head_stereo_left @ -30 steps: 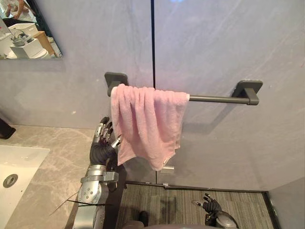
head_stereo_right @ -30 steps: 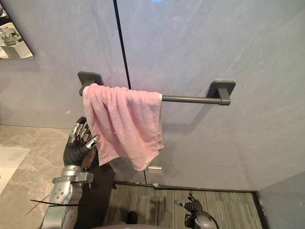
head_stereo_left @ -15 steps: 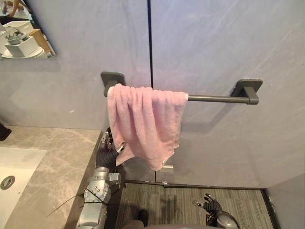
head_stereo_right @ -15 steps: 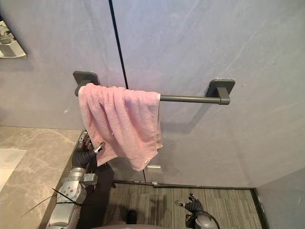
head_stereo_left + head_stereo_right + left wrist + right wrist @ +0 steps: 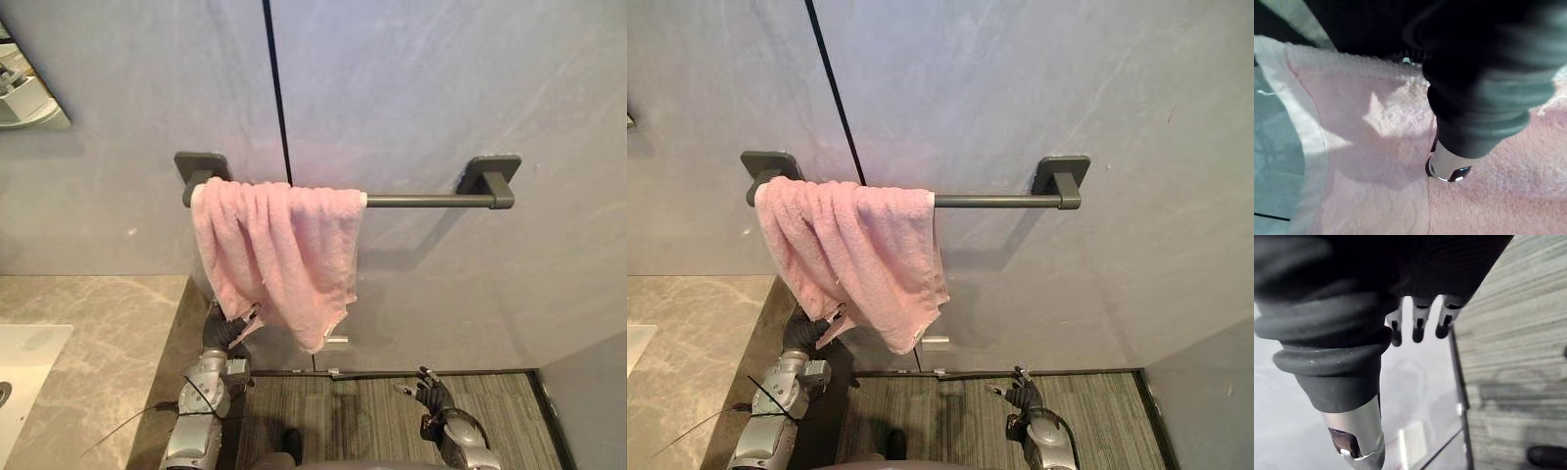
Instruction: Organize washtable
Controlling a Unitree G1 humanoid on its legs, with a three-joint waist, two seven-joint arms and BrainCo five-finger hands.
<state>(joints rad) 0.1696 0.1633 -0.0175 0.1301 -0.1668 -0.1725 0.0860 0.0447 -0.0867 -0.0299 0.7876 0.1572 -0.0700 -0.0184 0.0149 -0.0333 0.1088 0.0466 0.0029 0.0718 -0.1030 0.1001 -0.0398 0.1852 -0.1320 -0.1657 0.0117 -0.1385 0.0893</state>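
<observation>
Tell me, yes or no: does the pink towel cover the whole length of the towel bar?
No: the pink towel hangs bunched at the left end of the towel bar, and the bar's right half is bare.

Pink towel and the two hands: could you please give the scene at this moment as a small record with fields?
towel: pink towel, hanging bunched over the left end of the bar
bar: dark grey towel bar, fixed to the grey wall; its right part is bare
left hand: left hand at the towel's lower left edge, touching the cloth; whether it holds the cloth cannot be told
right hand: right hand low above the striped floor, fingers relaxed, holding nothing
counter: marble countertop at left, with a white sink
</observation>
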